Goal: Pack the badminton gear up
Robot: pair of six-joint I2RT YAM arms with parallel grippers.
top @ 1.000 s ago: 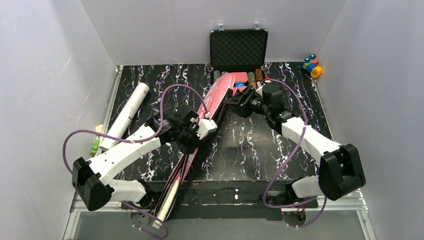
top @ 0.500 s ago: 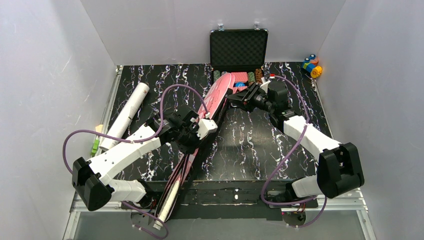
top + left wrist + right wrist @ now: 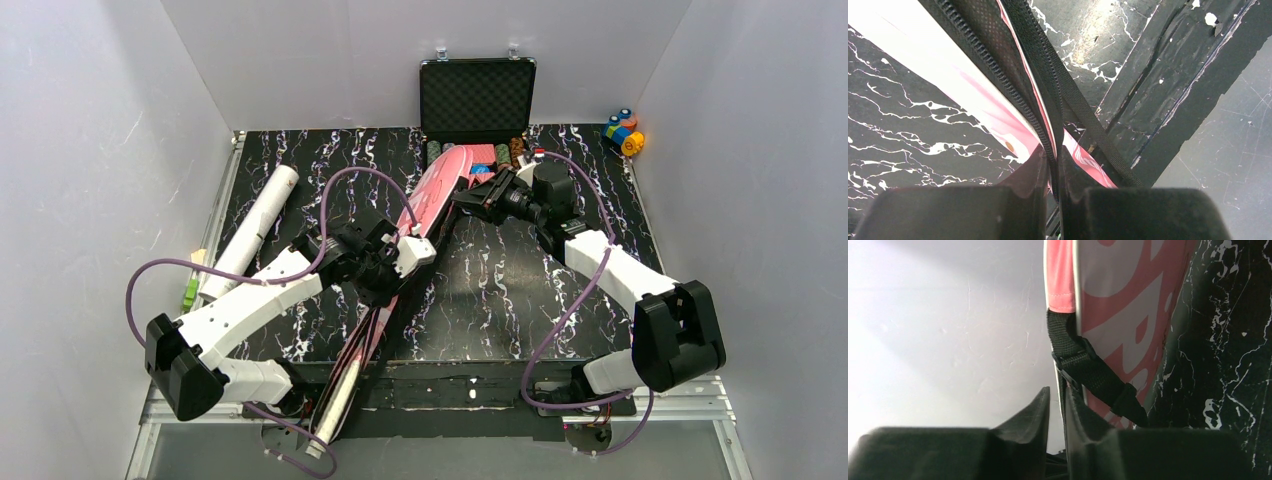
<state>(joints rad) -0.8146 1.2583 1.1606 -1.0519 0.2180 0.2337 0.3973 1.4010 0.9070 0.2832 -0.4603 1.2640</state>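
Note:
The pink "SPORT" bag (image 3: 432, 195) lies diagonally from the poker case to the table's near edge. My left gripper (image 3: 392, 268) is shut on the bag's black zipper edge near its middle. In the left wrist view (image 3: 1052, 152) the zipper (image 3: 998, 60) runs between the fingers. My right gripper (image 3: 468, 196) is at the bag's wide far end. In the right wrist view (image 3: 1057, 390) its jaws are nearly closed on the bag's thin edge beside a black strap (image 3: 1088, 370). The white tube (image 3: 255, 225) lies at the left. Rackets and shuttlecocks are hidden.
The open black poker chip case (image 3: 477, 100) stands at the back, touching the bag's far end. Toy blocks (image 3: 624, 130) sit in the back right corner. A small green and yellow item (image 3: 190, 290) lies by the left wall. The bag's narrow end overhangs the near edge (image 3: 335, 400).
My right gripper has barely moved at the bag's far end. The left gripper and the bag's middle have stayed put.

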